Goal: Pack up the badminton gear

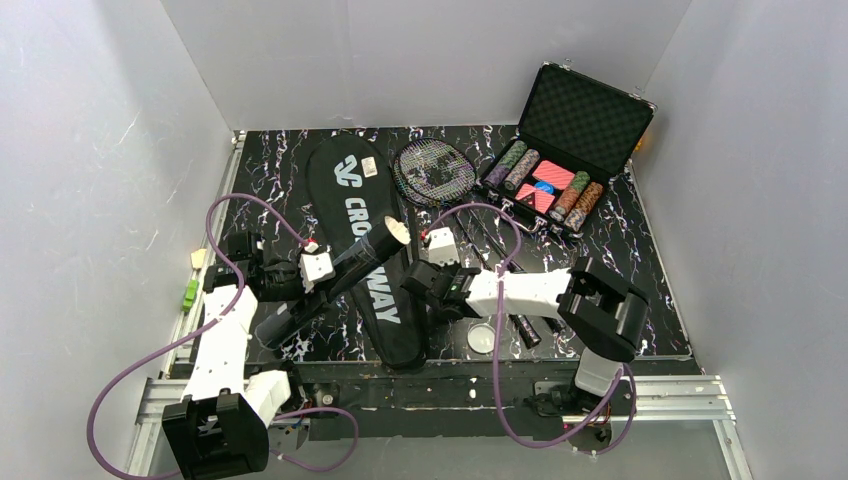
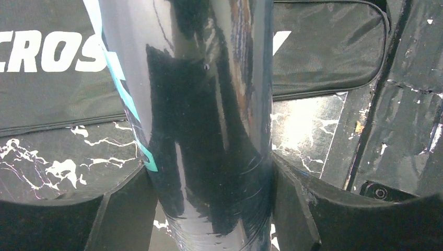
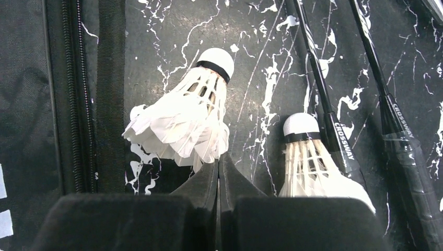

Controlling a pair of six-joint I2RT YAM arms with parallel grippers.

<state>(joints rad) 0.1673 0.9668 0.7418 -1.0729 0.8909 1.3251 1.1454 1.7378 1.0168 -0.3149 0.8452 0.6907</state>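
On the marbled desk, the right tool is closed on only the feather rim of a shuttlecock beside the bag, so it may slip free or crush when lifted toward the tube, which the left tool grips, tilted over the bag.

Top external: your camera sat high above and behind the arm bases, facing forward and down. From well back it took in the whole black white-veined marble-pattern table.

Left wrist: you looked out past the left gripper, very near. The dark glossy plastic tube filled mid-frame.

Right wrist: you looked past the right gripper, close over the tabletop.

Shared: all three views caught the long black fabric racket bag with white lettering. Top and right wrist both caught the thin dark racket shafts.
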